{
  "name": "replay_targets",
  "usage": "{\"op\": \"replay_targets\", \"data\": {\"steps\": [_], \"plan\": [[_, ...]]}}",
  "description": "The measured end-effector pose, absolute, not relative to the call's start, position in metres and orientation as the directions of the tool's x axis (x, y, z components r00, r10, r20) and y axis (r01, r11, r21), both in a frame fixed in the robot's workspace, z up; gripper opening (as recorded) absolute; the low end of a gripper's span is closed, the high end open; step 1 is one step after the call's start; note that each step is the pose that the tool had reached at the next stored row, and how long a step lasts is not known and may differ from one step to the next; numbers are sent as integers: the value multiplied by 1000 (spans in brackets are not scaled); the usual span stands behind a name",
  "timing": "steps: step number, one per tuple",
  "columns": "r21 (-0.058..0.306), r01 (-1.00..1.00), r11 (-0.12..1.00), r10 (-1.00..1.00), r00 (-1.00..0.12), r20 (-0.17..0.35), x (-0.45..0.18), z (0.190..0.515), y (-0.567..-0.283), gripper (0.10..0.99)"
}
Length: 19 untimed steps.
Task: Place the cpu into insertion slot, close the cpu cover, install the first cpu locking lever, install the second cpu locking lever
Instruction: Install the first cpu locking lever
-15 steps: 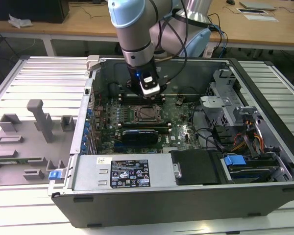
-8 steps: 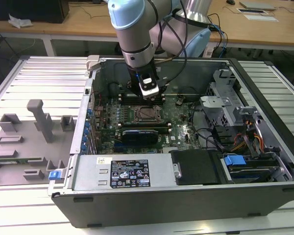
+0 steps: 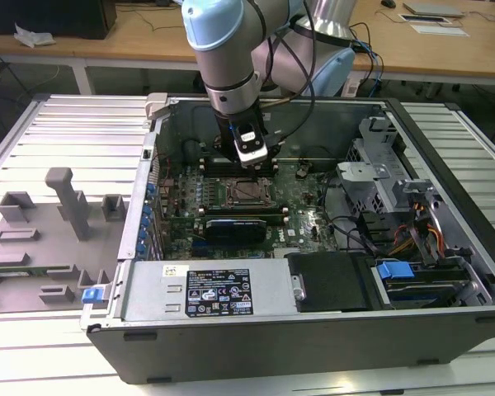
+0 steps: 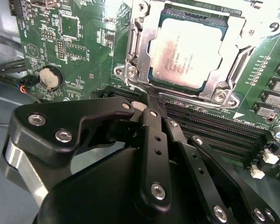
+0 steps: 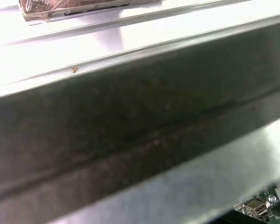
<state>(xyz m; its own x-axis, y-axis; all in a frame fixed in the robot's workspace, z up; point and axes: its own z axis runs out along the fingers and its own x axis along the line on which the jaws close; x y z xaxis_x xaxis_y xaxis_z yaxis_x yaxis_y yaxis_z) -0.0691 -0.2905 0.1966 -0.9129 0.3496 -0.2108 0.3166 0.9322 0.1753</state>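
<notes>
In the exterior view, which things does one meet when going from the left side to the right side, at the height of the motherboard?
Grey fixture blocks → blue card clips → cpu under the cpu cover → silvery drive cage → orange and yellow cables.

Wooden desks (image 3: 445, 49) stand behind a ribbed metal worktable (image 3: 58, 132).

cpu (image 4: 184, 53) sits flat in insertion slot (image 3: 246, 193), silver top up. cpu cover (image 4: 142, 51), thin silvery frame, lies shut around chip, edges overlapping it.
</notes>
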Motion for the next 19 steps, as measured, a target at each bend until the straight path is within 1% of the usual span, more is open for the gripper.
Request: {"op": "replay_targets", "data": {"steps": [14,19], "plan": [[174,316,933,349,-913,-211,-68,196,-293,106],[179,315,932,349,-912,-213,-68,195,-293,106]]}}
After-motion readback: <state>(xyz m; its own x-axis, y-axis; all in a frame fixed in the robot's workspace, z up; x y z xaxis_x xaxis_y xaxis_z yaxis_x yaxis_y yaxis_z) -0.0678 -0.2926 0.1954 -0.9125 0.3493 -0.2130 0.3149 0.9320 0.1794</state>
